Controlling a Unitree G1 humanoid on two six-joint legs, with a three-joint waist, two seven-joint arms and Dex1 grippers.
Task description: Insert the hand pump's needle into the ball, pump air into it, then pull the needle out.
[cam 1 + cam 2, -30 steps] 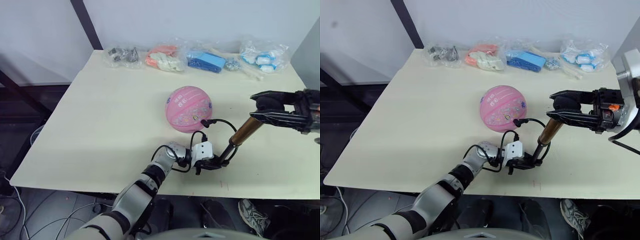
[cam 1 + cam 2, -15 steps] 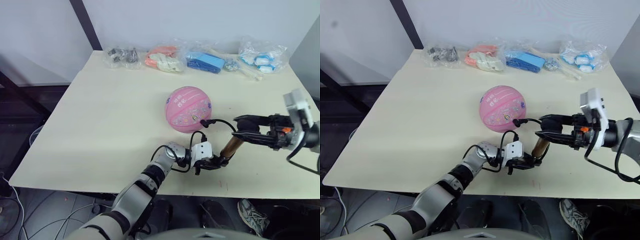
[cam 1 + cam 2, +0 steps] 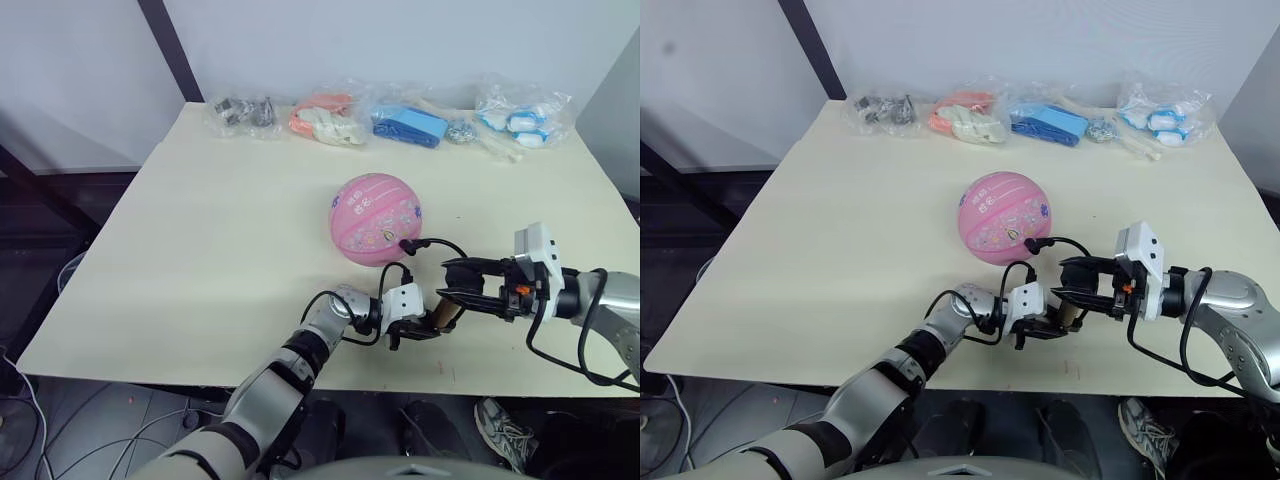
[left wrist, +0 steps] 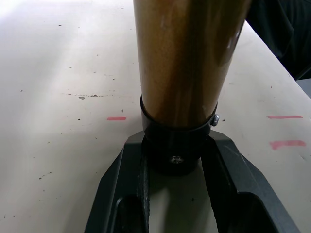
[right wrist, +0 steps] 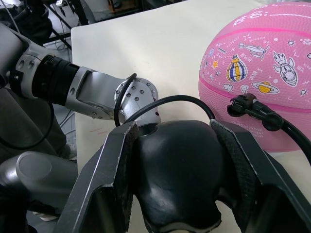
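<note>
Change: the right gripper (image 3: 1072,290) has dropped, pushing the handle (image 5: 177,170) down.
Left gripper (image 4: 176,162): clamped on the hand pump (image 4: 182,63) base.
Right gripper: closed around the handle.
Handling: pump rigid, smooth; hold both ends.
Ball (image 3: 377,218): mid-table, just beyond the pump, hose fitting (image 5: 249,108) plugged in.

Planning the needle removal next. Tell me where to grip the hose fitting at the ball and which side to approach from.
Grip the black fitting where it stands out from the ball, just clear of the pink surface. Approach from the robot's side of the ball: that's where the fitting points, and the hose curves off from it. The right end effector is nearer but shut on the hand pump handle.
</note>
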